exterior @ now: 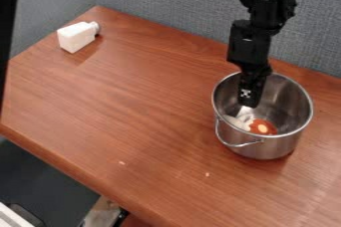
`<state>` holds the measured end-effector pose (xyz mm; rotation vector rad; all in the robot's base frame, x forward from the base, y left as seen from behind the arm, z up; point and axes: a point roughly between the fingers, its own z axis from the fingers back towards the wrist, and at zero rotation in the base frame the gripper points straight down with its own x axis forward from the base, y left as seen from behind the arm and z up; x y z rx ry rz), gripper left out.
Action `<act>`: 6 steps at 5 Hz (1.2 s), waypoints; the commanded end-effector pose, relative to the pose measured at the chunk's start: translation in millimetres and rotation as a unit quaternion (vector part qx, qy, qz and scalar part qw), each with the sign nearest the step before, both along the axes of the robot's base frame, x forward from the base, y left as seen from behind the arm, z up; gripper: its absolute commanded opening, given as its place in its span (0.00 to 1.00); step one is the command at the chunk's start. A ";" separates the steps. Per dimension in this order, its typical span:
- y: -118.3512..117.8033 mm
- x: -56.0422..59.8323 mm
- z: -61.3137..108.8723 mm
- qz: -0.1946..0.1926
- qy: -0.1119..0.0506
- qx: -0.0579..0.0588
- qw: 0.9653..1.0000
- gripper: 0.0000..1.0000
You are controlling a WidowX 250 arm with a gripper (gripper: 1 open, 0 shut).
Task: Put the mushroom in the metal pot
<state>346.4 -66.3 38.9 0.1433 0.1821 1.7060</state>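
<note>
The metal pot (226, 112) stands at the right of the wooden table, shiny, with a loop handle toward the front. The mushroom (262, 126) lies on the pot's floor, orange-red cap toward the right and pale stem toward the left. My gripper (248, 96) points down into the pot near its back left wall, just above and to the left of the mushroom. The fingers look apart from the mushroom. They are too small and dark to show how wide the jaws stand.
A white bottle lies at the table's far left corner. The table's front edge (94, 171) runs diagonally below. A grey wall stands behind the table.
</note>
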 end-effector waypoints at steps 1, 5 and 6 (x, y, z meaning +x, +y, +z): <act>-8.2 2.7 0.0 0.031 -0.013 -0.007 0.999 1.00; -31.6 8.6 -11.4 -0.064 0.011 -0.027 0.998 1.00; -49.8 12.0 -8.3 -0.114 0.018 -0.024 0.993 1.00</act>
